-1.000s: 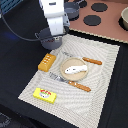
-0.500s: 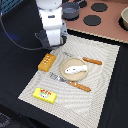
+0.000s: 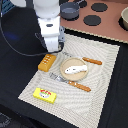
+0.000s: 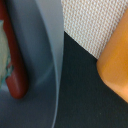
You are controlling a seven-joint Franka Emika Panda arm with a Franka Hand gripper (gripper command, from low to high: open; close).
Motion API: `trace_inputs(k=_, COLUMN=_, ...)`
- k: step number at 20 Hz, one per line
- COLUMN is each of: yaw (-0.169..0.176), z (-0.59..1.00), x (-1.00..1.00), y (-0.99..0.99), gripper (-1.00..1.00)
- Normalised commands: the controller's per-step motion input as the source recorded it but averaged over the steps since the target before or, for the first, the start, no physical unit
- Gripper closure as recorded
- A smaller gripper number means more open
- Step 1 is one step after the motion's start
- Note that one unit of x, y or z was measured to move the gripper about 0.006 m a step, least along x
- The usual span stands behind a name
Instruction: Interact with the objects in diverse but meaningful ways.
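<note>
From where I sit I cannot tell how the jaws stand: in the exterior view the gripper (image 3: 54, 49) is hidden under the arm's own white body, and the wrist view is so close and blurred that no fingertips are clear in it. That wrist picture gives me only a pale grey curved surface, a red-brown shape against it, a patch of woven mat and an orange mass (image 4: 116, 60) over dark tabletop.

Just below the gripper in the exterior view lies the orange bread loaf (image 3: 46, 62), at the placemat's edge nearest the exterior view's left. Beside it on the beige placemat (image 3: 107, 75) sits the tan plate (image 3: 74, 69) with the white fish (image 3: 75, 68) lying across it. An orange-handled knife (image 3: 92, 61) rests on the mat just beyond the plate, toward the exterior view's right. An orange-handled fork (image 3: 72, 83) lies along the plate's near side, and the yellow red-labelled block (image 3: 44, 95) sits near the mat's near corner, well apart from the loaf.

Behind the arm a grey pot (image 3: 69, 10) stands at the edge of a brown stove board (image 3: 107, 22) with black burner discs.

The arm itself stands upright over the mat's far corner, wrist pointing straight down, a black cable looping off to the exterior view's left.
</note>
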Motion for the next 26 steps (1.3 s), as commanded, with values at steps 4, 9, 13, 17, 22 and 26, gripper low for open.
trace_inputs(k=4, yaw=0.0, z=-0.11, x=0.03, y=0.0, gripper=1.0)
trace_inputs(k=9, yaw=0.0, z=0.07, x=0.13, y=-0.01, gripper=1.0)
trace_inputs(k=13, yaw=0.0, z=0.25, x=0.22, y=-0.04, gripper=1.0)
trace_inputs(k=17, yaw=0.0, z=0.14, x=0.19, y=-0.02, gripper=1.0)
trace_inputs(k=22, yaw=0.0, z=0.06, x=0.19, y=-0.01, gripper=1.0)
trace_inputs(k=26, yaw=0.0, z=0.0, x=0.2, y=0.0, gripper=1.0)
